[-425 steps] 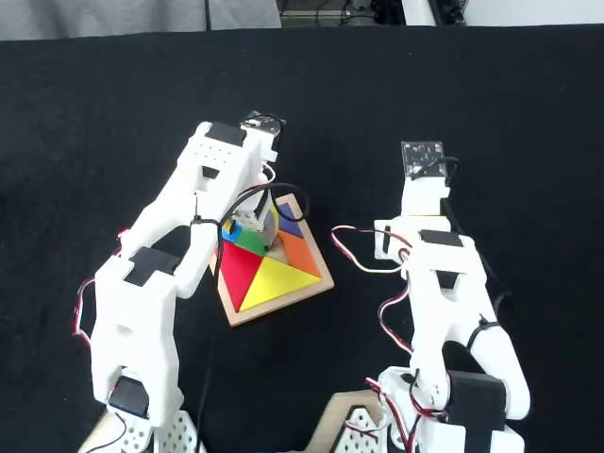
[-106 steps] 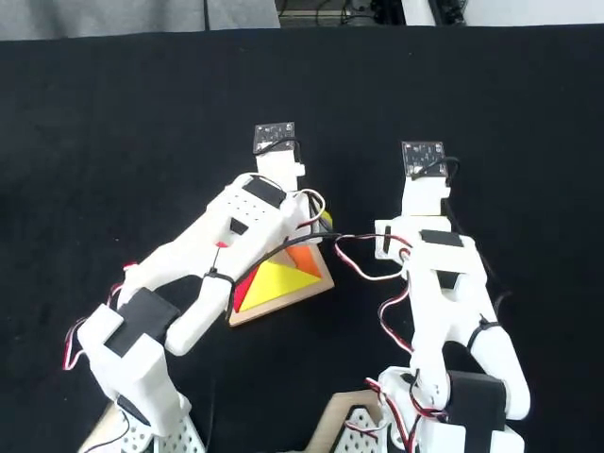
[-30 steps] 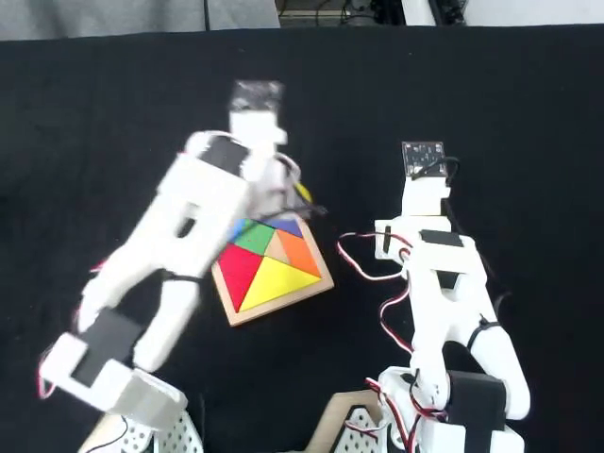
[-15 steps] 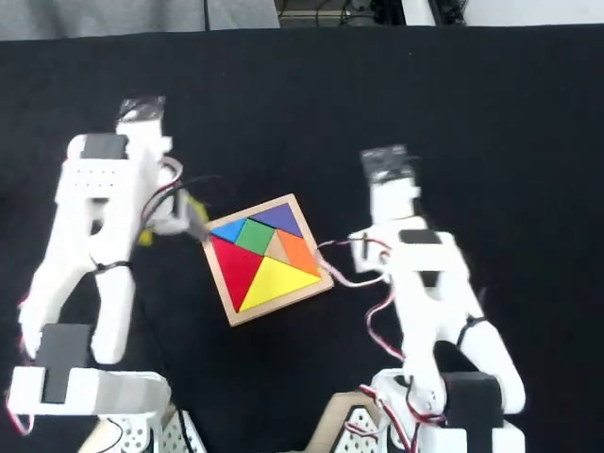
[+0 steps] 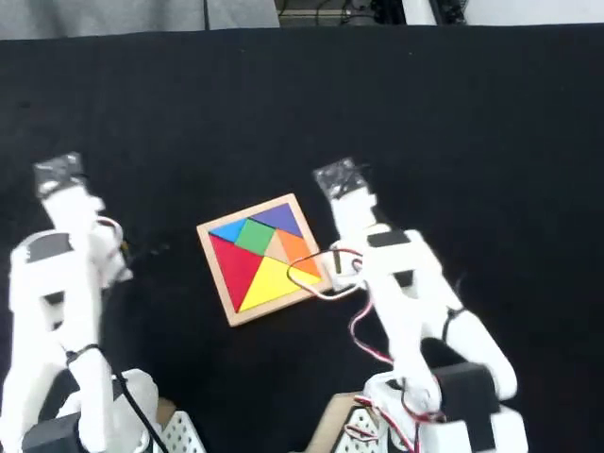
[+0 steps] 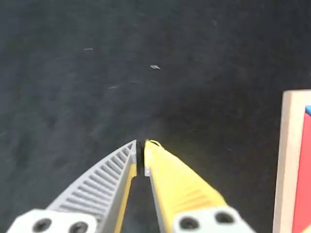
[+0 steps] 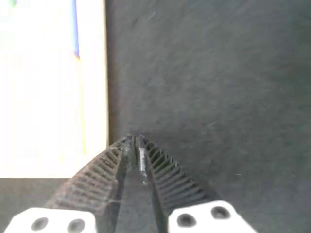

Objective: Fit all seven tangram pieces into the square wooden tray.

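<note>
On the worktop [image 5: 453, 142] the tray [image 5: 281, 302] holds tangram pieces [image 5: 269, 281] | both pressed together, empty: left tool [image 6: 141, 145] well apart; right tool [image 7: 134, 141] beside the rim | we judge: tap pieces flush lightly; avoid shoving the tray

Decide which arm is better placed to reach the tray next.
Probably right: the right gripper, shut, sits beside the rim of the wooden tray; the left gripper hangs farther off over the black cloth.
</note>
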You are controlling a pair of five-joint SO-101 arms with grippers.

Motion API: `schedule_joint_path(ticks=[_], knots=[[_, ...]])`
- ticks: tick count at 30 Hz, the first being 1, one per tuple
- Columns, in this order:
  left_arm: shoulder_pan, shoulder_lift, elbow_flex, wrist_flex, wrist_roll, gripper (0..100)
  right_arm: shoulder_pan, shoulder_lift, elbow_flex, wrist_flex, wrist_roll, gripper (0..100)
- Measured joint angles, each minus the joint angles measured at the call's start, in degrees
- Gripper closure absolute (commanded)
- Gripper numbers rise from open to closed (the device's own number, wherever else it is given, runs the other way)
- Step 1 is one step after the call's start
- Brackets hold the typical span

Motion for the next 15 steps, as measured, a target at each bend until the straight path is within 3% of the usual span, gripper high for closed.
schedule_joint_path(ticks=[6, 15], knots=[[6.7, 2.8, 3.7, -8.3, 5.0, 96, -1.1, 4.6, -3.3, 2.8, 3.2, 98.8], [11.3, 14.7, -1.9, -11.0, 7.1, 96, -5.4, 7.0, -5.9, 4.7, 4.0, 98.8]])
